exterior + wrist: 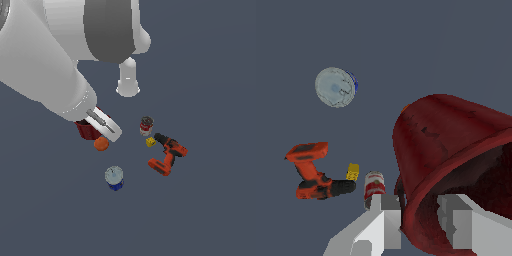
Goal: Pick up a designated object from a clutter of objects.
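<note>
Wrist view puts the two fingers (pixel 421 220) astride the mug (pixel 451 145) wall, one outside, one inside the dark hollow, apparently closed on the rim; a rim pinch suits a mug too wide to span. Exterior view shows the mug (pixel 86 130) under the arm, on or just above the bench (pixel 210 215), the ball (pixel 101 144) just beside it, the blue can (pixel 114 178) and drill (pixel 167 154) apart.

Plain dark slate-blue floor (pixel 210 220); flat, even light; no visible walls
</note>
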{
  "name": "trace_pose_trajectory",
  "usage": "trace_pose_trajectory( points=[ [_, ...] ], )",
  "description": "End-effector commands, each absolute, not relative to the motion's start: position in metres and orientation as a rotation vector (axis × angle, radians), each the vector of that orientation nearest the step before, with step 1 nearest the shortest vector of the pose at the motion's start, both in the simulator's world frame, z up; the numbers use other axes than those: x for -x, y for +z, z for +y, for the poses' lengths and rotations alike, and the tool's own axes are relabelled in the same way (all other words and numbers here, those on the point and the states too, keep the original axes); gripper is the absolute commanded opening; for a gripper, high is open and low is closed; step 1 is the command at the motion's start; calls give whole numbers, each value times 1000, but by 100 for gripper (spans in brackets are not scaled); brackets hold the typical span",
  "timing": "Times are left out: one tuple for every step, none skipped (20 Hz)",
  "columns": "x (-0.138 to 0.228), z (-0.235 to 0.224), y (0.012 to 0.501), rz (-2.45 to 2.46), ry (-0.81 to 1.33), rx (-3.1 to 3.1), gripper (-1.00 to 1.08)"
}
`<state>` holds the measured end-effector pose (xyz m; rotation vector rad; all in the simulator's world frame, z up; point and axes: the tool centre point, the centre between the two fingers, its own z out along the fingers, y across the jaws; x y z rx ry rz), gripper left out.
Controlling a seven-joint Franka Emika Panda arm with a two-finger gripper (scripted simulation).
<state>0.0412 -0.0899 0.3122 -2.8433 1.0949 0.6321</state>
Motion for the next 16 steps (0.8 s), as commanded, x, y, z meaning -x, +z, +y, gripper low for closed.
trace_pose_trajectory(
  points=[
    [-42, -82, 341, 1095, 630, 2844, -100],
    [-43, -79, 351, 1095, 630, 2844, -100],
    [-44, -75, 361, 1095, 630, 2844, -100],
    [-45, -73, 370, 1095, 630, 2844, -100],
    [-45, -70, 379, 1095, 630, 2844, -100],
    [-46, -68, 386, 1094, 630, 2843, -100],
    [-47, -65, 393, 1094, 630, 2843, -100],
    [-47, -63, 400, 1094, 630, 2843, -100],
    [-48, -61, 406, 1094, 630, 2843, -100],
    [-48, -60, 411, 1094, 630, 2843, -100],
    [-49, -59, 416, 1094, 630, 2843, -100],
    [-50, -57, 420, 1094, 630, 2843, -100],
    [-50, -56, 424, 1094, 630, 2843, -100],
    [-51, -55, 427, 1094, 630, 2843, -100],
    [-51, -54, 430, 1094, 630, 2843, -100],
    [-51, -53, 433, 1094, 630, 2843, -100]
  ],
)
